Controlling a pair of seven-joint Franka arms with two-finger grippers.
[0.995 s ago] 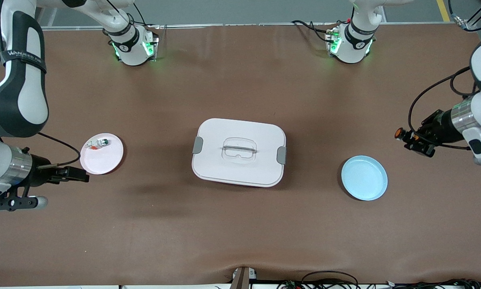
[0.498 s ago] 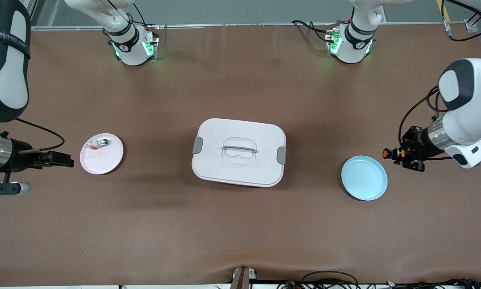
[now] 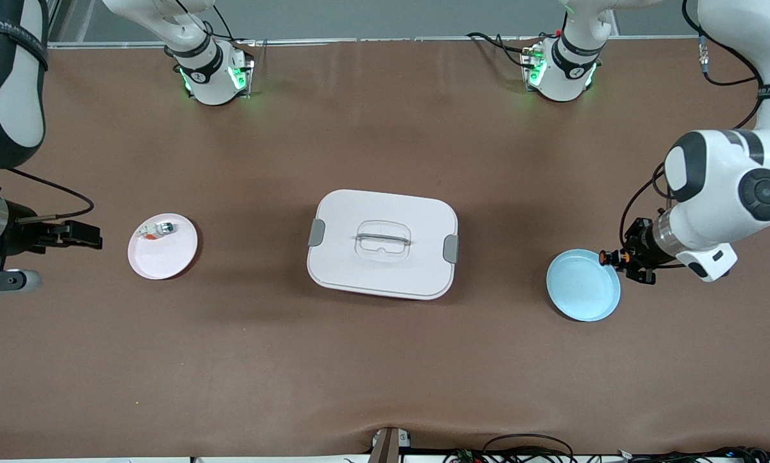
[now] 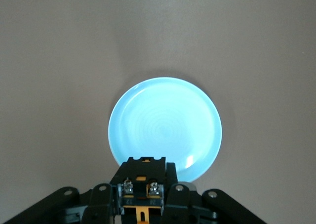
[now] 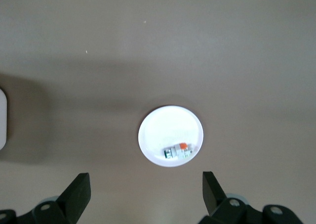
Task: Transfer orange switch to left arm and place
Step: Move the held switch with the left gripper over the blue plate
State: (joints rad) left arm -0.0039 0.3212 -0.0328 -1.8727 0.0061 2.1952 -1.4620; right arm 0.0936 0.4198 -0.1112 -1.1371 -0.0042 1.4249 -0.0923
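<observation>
One tiny black-and-orange switch [image 4: 142, 197] in left gripper [image 4: 142, 204]

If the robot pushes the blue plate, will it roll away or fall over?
Probably not. The blue plate lies flat on the table, low and wide, so it would likely slide rather than tip or roll. It looks smooth and glossy, so it may slip easily. It holds nothing, so it is probably light.
</observation>
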